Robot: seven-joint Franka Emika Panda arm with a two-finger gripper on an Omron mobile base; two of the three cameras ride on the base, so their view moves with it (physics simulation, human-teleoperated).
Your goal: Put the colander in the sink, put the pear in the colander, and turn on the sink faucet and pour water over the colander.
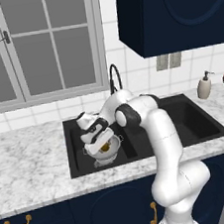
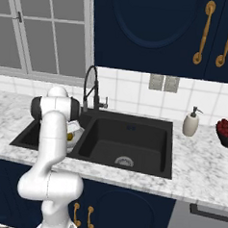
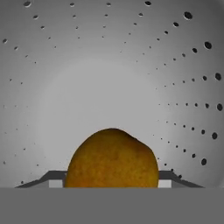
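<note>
Right at the hand camera, the small golden-brown pear sits between the two dark finger tips, one showing at each side of it; the two-finger gripper is open around the fruit, not yet holding it. Behind the pear curves the perforated white-silver wall of the round colander, so the fruit is inside the bowl.

In the left base view, the gripper reaches down into the colander, which stands in the left basin of the black matte double-basin sink. A speck of yellow-brown pear shows under the hand. The white arm crosses the sink's front edge and hides part of the divider between the basins.

From the right base view, the arm's upper links stand in front of the colander, leaving only a sliver of it visible. Behind the sink rises the tall black gooseneck faucet. Farther right on the marbled grey-white counter stand a white soap dispenser bottle and a dark bowl of red fruit.
</note>
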